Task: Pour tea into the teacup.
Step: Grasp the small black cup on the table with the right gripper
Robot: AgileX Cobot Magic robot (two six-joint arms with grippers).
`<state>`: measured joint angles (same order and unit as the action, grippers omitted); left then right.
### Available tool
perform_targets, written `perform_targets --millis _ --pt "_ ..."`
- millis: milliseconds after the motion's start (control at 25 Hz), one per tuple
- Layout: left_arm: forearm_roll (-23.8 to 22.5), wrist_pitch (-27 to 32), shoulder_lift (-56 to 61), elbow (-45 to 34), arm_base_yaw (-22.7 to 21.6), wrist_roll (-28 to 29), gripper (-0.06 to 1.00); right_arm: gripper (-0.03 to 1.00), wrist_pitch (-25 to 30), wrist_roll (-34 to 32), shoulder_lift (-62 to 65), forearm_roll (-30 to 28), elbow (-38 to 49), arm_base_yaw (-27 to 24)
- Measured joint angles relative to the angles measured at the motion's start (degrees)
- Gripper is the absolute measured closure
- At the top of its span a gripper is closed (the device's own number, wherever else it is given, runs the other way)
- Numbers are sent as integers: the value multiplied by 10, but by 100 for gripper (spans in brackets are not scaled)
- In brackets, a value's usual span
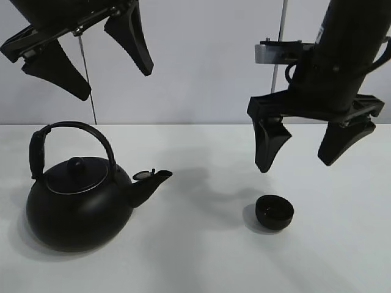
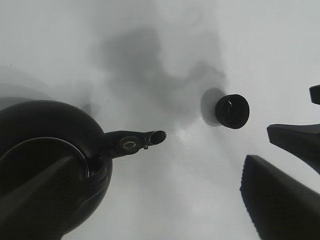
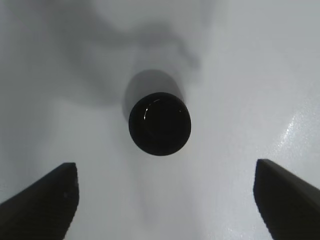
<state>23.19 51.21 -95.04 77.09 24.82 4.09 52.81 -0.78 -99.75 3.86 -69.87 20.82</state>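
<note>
The small matte black teacup (image 1: 274, 212) stands upright on the white table at the right; it also shows in the left wrist view (image 2: 232, 111) and the right wrist view (image 3: 159, 124). The big black kettle (image 1: 76, 198) with arched handle stands at the left, its spout (image 1: 153, 180) pointing right toward the cup; the left wrist view shows the kettle (image 2: 50, 155) too. My right gripper (image 1: 302, 149) hangs open above the cup, not touching it. My left gripper (image 1: 107, 52) is open, high above the kettle, empty.
The white table (image 1: 201, 256) meets a pale wall behind. Two thin vertical rods (image 1: 88, 85) stand at the back. Nothing else stands on the table.
</note>
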Motion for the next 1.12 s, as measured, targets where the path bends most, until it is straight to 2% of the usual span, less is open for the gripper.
perform_targets --millis 120,280,640,1000,1120 --pt "0 0 0 0 0 0 31 32 -54 8 0 -4 40 0" --pt "0 0 0 0 0 0 31 32 -92 16 0 -13 61 1" --pt "0 0 0 0 0 0 31 32 -111 21 -60 -25 62 36" --pt "0 0 0 0 0 0 31 32 -153 4 -99 -43 62 39" --pt "0 0 0 0 0 0 31 39 -154 -2 -108 -45 62 39"
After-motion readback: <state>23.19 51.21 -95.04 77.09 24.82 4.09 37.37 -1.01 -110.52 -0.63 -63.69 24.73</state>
